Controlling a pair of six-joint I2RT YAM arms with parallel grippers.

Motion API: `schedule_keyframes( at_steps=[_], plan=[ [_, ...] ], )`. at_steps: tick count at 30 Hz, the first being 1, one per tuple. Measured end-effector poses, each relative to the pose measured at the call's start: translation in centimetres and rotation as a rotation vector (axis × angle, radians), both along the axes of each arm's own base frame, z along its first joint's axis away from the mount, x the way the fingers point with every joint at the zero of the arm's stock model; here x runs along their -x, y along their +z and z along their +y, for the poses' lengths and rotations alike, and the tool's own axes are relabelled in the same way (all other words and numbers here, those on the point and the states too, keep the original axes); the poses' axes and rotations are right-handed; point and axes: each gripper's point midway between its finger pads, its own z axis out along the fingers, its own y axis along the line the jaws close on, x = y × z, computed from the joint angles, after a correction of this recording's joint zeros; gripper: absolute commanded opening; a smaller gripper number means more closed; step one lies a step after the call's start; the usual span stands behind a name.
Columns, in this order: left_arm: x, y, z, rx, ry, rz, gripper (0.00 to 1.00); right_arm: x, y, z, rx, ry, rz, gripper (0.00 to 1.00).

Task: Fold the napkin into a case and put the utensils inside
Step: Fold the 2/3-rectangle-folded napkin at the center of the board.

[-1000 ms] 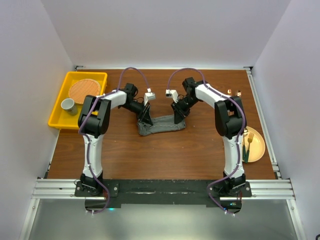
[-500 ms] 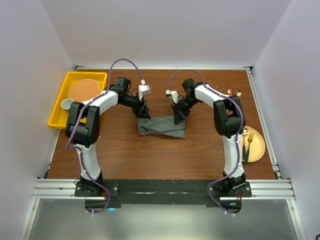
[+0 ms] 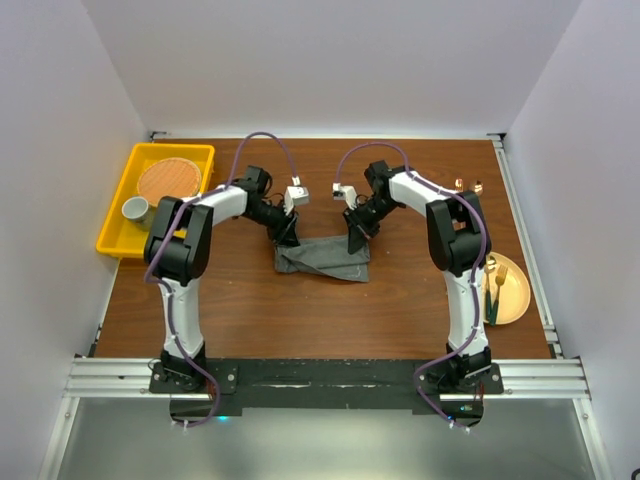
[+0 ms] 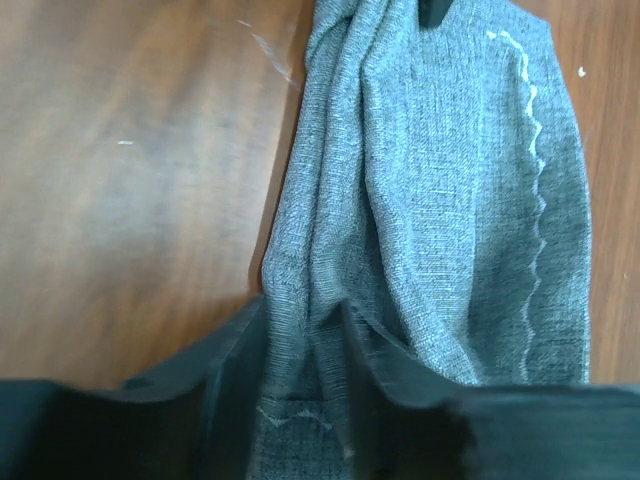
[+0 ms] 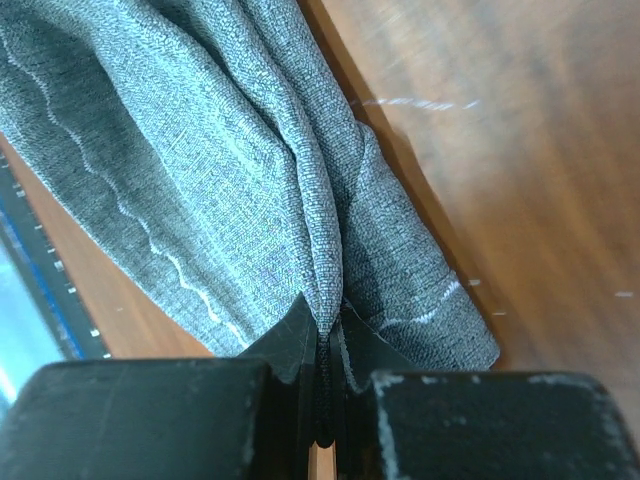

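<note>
The dark grey napkin [image 3: 322,257] lies as a rumpled folded strip mid-table. My left gripper [image 3: 287,236] is at its left end. In the left wrist view the napkin [image 4: 440,180] runs away from the left gripper [image 4: 300,330], whose jaws stand apart astride a loose fold. My right gripper [image 3: 355,238] is at the strip's right end. The right wrist view shows the right gripper [image 5: 322,325] shut on a pinched ridge of the napkin [image 5: 200,130]. Utensils [image 3: 497,285] lie on the yellow-orange plate [image 3: 515,300] at the right edge.
A yellow tray [image 3: 118,240] at the back left holds a cup [image 3: 135,210] and a round woven mat [image 3: 168,182]. Two small copper pieces [image 3: 467,185] lie near the back right. White walls close in the table on three sides.
The left gripper let go, swung back, then returned over the napkin's left end with its jaws narrowing. The napkin now lies flatter. The right gripper tightened on its fold.
</note>
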Motion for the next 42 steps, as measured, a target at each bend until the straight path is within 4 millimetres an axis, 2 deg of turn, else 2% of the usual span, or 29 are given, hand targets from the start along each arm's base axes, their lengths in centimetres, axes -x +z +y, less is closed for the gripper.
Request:
schedule_keyframes(
  at_steps=[3, 6, 7, 9, 11, 14, 17, 20, 22, 24, 25, 29, 35, 39, 42],
  plan=[
    [0.9, -0.2, -0.1, -0.009, -0.027, 0.013, 0.29, 1.3, -0.1, 0.1, -0.006, -0.002, 0.049, 0.00],
    [2.1, -0.3, 0.0, 0.001, -0.048, 0.027, 0.39, 3.1, -0.1, 0.1, -0.009, -0.006, 0.110, 0.00],
    [2.4, -0.2, 0.1, 0.001, -0.051, 0.030, 0.48, 3.7, -0.1, 0.1, -0.006, -0.008, 0.130, 0.00],
    [3.2, 0.1, 0.4, 0.002, -0.053, 0.031, 0.57, 4.9, -0.1, 0.0, 0.001, -0.013, 0.171, 0.00],
    [3.7, 0.8, 0.9, 0.011, -0.021, 0.017, 0.59, 5.9, -0.2, 0.1, 0.007, -0.019, 0.208, 0.00],
    [2.9, 3.8, 1.8, 0.041, 0.051, -0.092, 0.59, 6.5, -0.2, 0.2, 0.014, -0.039, 0.244, 0.00],
    [1.6, 9.0, 1.8, 0.089, 0.073, -0.313, 0.59, 6.5, -0.1, 0.2, 0.020, -0.057, 0.257, 0.00],
    [2.4, 13.5, -0.5, 0.125, -0.004, -0.534, 0.60, 6.5, -0.1, 0.3, 0.023, -0.068, 0.264, 0.00],
    [4.8, 14.5, -3.3, 0.151, -0.107, -0.624, 0.60, 6.5, -0.1, 0.3, 0.025, -0.073, 0.269, 0.00],
    [7.2, 13.8, -5.6, 0.156, -0.205, -0.655, 0.60, 6.5, -0.1, 0.3, 0.027, -0.078, 0.274, 0.00],
    [8.6, 12.9, -6.8, 0.150, -0.263, -0.659, 0.60, 6.5, -0.1, 0.3, 0.027, -0.080, 0.277, 0.00],
    [12.6, 9.3, -9.5, 0.108, -0.426, -0.660, 0.60, 6.6, -0.1, 0.4, 0.027, -0.084, 0.284, 0.00],
    [16.6, 5.6, -10.9, 0.065, -0.623, -0.637, 0.59, 6.6, -0.2, 0.5, 0.020, -0.086, 0.294, 0.00],
    [18.4, 3.9, -11.2, 0.045, -0.700, -0.612, 0.55, 6.7, -0.2, 0.5, 0.016, -0.086, 0.296, 0.00],
    [18.9, 2.9, -11.6, 0.025, -0.726, -0.616, 0.52, 6.7, -0.2, 0.5, 0.014, -0.086, 0.299, 0.00]
  ],
)
